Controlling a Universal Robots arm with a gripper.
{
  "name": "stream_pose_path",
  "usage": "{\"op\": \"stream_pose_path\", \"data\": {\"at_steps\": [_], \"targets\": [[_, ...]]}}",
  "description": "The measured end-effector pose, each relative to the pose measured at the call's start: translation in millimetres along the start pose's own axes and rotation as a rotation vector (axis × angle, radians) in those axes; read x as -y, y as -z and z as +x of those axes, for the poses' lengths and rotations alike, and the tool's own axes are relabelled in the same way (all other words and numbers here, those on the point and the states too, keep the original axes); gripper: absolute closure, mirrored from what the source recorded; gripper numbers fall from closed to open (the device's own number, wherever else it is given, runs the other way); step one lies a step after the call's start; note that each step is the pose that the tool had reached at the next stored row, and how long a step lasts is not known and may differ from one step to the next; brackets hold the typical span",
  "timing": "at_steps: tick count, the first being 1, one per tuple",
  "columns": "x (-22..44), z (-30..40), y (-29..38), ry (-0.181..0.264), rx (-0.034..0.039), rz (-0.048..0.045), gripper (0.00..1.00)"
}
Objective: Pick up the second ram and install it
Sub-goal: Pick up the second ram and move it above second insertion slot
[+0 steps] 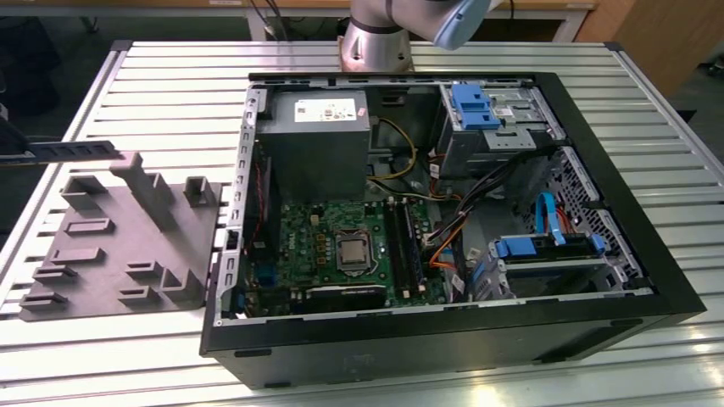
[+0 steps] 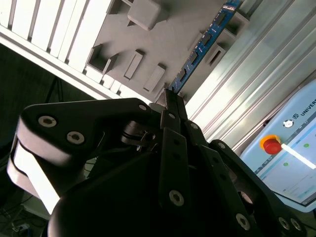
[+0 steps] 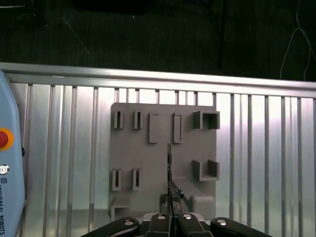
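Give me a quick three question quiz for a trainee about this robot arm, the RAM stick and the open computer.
1. True or false: the gripper is shut on the thin dark RAM stick.
2. What does the stick hang over?
3. Fill in: the green motherboard lies inside the open black computer ____.
Key: 1 true; 2 the grey moulded holder tray; 3 case.

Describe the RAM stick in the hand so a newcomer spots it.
Find the grey moulded holder on the slatted table beside the open computer case. Above it the hand grips the second ram by one end: a thin board carrying chips, unlike the holder's grey blocks.
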State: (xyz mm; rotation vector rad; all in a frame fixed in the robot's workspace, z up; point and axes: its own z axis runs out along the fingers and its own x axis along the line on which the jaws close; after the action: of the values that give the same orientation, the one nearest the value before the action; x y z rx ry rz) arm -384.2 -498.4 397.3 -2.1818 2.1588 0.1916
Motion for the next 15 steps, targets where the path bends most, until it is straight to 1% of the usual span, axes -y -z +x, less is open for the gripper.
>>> {"op": "stream_pose_path", "data": {"at_steps": [7, 8, 15], "targets": [[5.1, -0.4, 0.1, 0.000, 0.0001, 0.0001, 0.89], [7.3, -0.5, 0.2, 0.000, 0.0000, 0.0000, 0.89], [12.7, -0.9, 0.4, 0.000, 0.0001, 0.0001, 0.89]]}}
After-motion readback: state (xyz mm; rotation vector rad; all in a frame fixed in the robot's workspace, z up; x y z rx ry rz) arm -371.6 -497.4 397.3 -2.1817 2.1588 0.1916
